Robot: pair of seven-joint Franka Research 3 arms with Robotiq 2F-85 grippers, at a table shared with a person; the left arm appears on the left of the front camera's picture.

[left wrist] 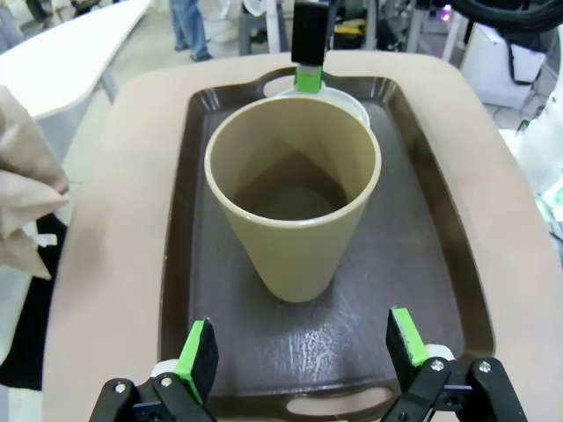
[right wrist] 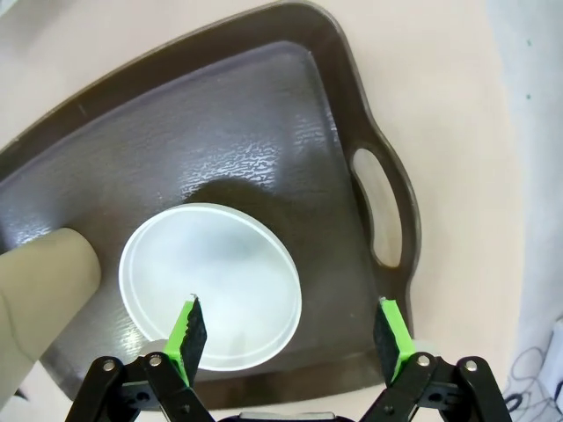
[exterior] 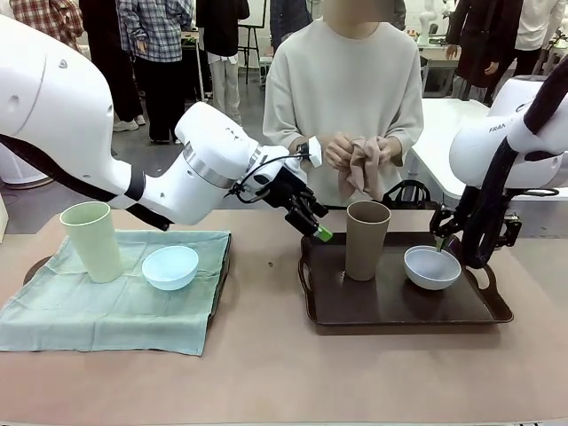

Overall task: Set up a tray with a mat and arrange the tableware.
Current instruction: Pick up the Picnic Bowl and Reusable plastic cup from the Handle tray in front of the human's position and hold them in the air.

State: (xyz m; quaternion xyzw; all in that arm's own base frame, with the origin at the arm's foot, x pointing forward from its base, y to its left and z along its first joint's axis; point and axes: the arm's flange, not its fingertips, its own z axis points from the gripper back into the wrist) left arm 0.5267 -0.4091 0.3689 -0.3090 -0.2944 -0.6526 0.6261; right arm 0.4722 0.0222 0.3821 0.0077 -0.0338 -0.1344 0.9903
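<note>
A pinkish-beige table [exterior: 266,373] spans the front view. On its right half lies a dark brown tray [exterior: 390,309] with a raised rim and a cut-out handle at each short end. On its left half lies a wrinkled pale green cloth mat [exterior: 89,311], its near edge resting on the tabletop. A dark tray edge [exterior: 35,268] shows from beneath the mat's left side.
</note>
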